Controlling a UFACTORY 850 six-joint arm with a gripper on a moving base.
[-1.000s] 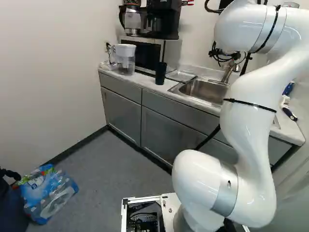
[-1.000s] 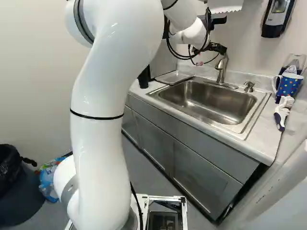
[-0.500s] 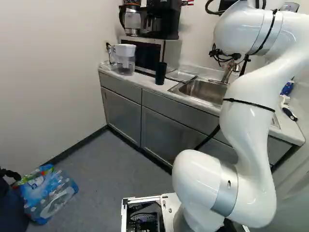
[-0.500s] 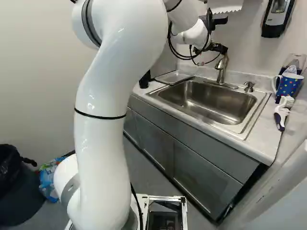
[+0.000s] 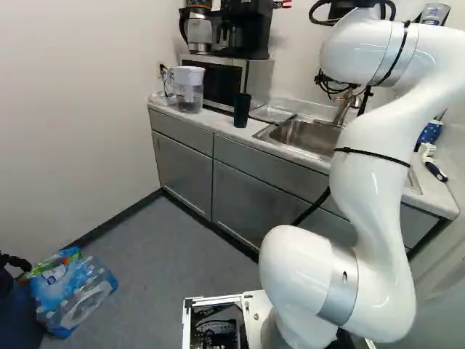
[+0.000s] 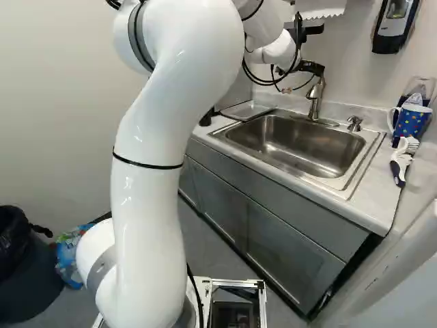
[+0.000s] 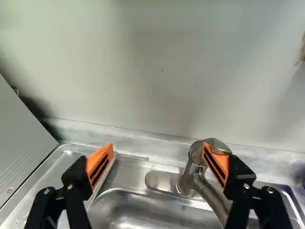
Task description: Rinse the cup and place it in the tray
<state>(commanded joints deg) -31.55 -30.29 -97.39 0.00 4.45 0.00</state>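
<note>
Pale wall (image 7: 157, 71) fills the background ahead of the pincer (image 6: 317, 69), above a light counter (image 6: 377, 198) with a steel sink (image 6: 293, 147) let into it. The pincer's two fingers stand wide apart, and the sink's back edge shows between their orange pads (image 7: 99, 164). The faucet (image 7: 193, 169) rises close by one finger, its top partly behind that pad; whether they touch cannot be told. Past the other finger lies the tray (image 7: 56, 177). The dark cup (image 5: 242, 110) stands upright on the counter, outside the pincer, beyond the tray on the microwave (image 5: 221, 80) side, with a clear pitcher (image 5: 189, 91) farther off. Opposite, well apart from the pincer, are a dotted blue mug (image 6: 412, 121) and a brush (image 6: 403, 160).
</note>
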